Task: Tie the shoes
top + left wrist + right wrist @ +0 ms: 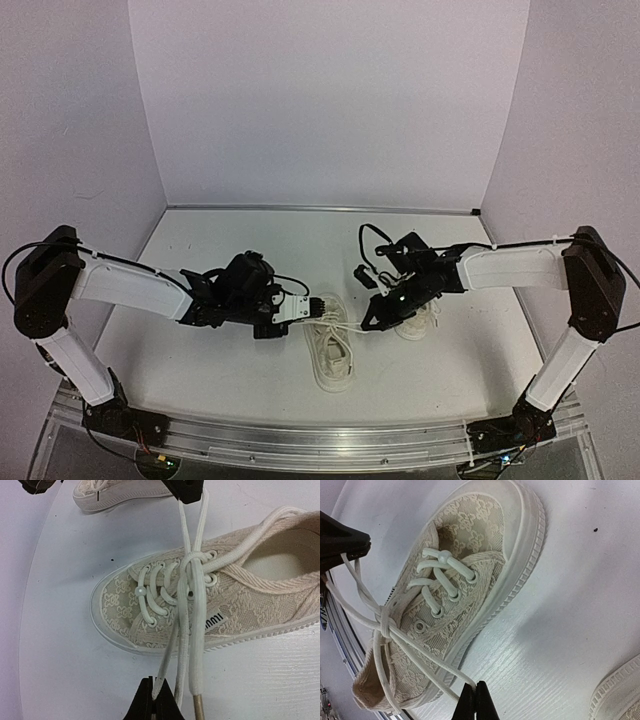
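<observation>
Left tool (155,701), right tool (475,700) pinch laces (197,645) mid table (200,350).

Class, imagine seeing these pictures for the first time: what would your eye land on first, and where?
The cream sneaker at the centre of the table, its white laces knotted and stretched taut. The left pincer and right pincer each pinch a lace, on opposite sides. A second sneaker sits beneath the right arm.

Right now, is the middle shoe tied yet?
Tied: laces on the shoe are knotted in a bow; left gripper and right gripper each pinch a loop.
</observation>
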`<action>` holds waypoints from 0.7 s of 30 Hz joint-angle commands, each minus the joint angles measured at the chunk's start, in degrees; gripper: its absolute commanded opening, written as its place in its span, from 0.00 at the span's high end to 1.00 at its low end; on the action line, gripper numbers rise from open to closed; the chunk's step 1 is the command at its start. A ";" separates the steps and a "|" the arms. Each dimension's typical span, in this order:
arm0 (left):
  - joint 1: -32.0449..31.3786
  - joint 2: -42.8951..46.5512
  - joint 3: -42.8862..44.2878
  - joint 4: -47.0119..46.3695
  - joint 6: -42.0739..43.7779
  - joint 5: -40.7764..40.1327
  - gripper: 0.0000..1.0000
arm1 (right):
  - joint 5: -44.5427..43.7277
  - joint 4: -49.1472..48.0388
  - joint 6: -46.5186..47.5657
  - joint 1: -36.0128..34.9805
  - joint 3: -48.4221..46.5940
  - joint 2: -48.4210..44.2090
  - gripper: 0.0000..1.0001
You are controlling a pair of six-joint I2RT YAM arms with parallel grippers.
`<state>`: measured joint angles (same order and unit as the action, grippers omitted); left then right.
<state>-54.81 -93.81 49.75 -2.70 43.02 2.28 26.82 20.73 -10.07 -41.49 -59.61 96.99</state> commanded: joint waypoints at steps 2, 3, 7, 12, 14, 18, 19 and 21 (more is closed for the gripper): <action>2.47 3.42 -3.06 -1.23 -2.55 -5.68 1.00 | -6.65 4.75 1.11 0.80 1.31 0.23 1.00; 2.51 3.37 -3.33 -1.40 -2.69 -5.81 1.00 | -6.79 4.81 1.11 0.80 1.33 0.41 1.00; 2.92 3.07 -4.51 -3.24 -3.51 -6.29 1.00 | -6.74 4.84 1.04 0.77 1.69 0.65 1.00; 3.98 2.87 -5.16 -4.74 -4.71 -7.29 1.00 | -7.25 4.93 0.68 0.72 2.32 0.73 1.00; 4.26 2.87 -5.31 -4.97 -4.86 -7.82 1.00 | -7.35 5.01 0.61 0.66 2.48 0.79 1.00; 4.83 2.97 -5.64 -5.15 -5.09 -8.50 1.00 | -7.60 5.02 0.58 0.65 2.65 0.66 1.00; 4.92 3.00 -5.68 -5.10 -5.13 -8.53 1.00 | -7.58 5.02 0.58 0.60 2.65 0.68 1.00; 5.05 3.02 -5.84 -5.19 -5.36 -8.86 1.00 | -7.60 5.02 0.58 0.44 2.75 0.87 1.00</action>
<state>-53.07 -93.38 45.23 -9.59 39.61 1.25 26.06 19.04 -9.67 -41.93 -58.81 97.01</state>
